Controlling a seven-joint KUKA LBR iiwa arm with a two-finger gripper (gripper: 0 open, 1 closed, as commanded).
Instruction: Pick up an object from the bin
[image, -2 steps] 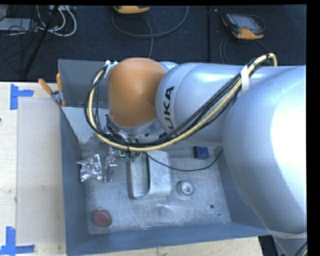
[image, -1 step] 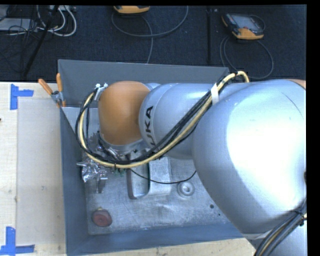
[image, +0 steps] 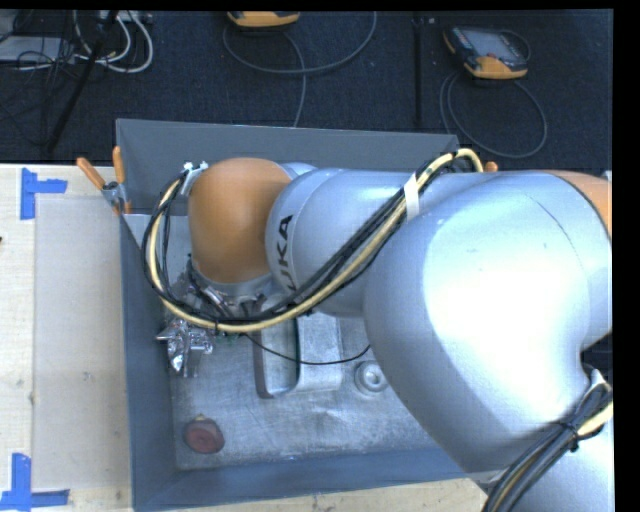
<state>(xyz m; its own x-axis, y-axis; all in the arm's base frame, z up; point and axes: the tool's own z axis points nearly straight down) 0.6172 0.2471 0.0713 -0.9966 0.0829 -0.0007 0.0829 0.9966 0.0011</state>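
Only one bit of text can be made out: "KUKA" is printed in black lettering on the silver arm (image: 285, 250).

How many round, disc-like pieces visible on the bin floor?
2: a reddish-brown disc near the lower-left corner, a grey round piece mid-floor beside the arm. The arm may hide others.

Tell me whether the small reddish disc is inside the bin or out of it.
Inside. The reddish disc lies on the floor of the bin, near its lower left corner in the view, within the walls.
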